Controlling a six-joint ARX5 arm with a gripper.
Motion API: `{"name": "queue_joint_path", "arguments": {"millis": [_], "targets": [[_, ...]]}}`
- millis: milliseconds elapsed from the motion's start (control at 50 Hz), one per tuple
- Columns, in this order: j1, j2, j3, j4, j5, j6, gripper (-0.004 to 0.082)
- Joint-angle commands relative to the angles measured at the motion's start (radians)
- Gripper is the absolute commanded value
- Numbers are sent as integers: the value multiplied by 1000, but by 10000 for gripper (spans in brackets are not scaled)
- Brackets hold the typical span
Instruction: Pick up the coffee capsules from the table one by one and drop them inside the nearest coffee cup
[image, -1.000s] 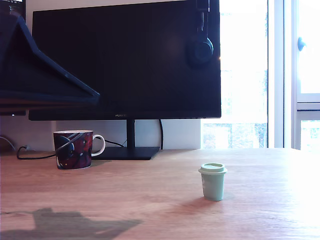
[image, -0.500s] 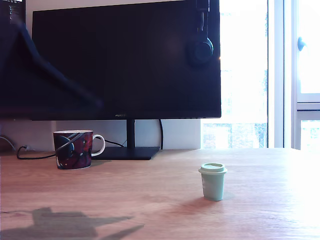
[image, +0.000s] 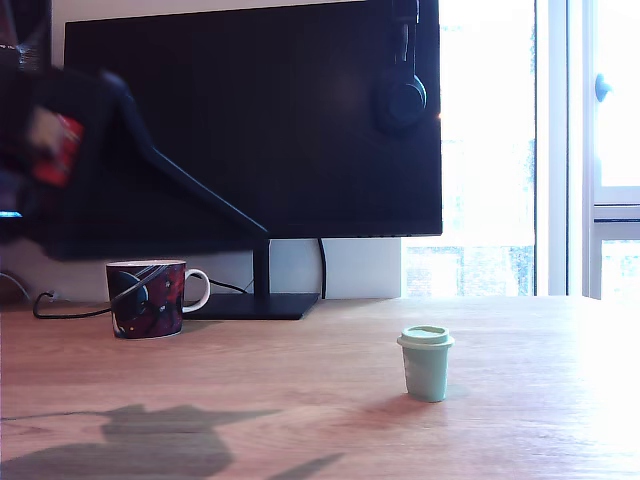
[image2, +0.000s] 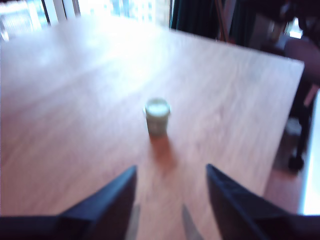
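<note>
The hand (image2: 170, 172) hangs empty above the tabletop (image2: 75, 100), its two dark fingers (image2: 107, 200) spread wide. A capsule (image2: 157, 116) stands upright (rim up) straight ahead of it, well apart. The mug (image: 148, 298) sits near the monitor (image: 300, 120).

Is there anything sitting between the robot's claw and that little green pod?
Nothing visible. In the wrist view the open gripper looks straight at the upright capsule, with only bare table between them. The exterior view also shows bare wood between the capsule and the mug.
</note>
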Motion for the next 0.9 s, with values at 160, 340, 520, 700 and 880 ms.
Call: {"name": "queue_joint_path", "arguments": {"millis": [160, 340, 520, 700, 880], "targets": [[-3, 134, -12, 165, 2, 8, 655], [-3, 240, -12, 272, 2, 8, 655], [-3, 338, 14, 348, 2, 8, 655], [-5, 442, 79, 353, 32, 8, 655], [-20, 523, 141, 355, 32, 8, 654]]}}
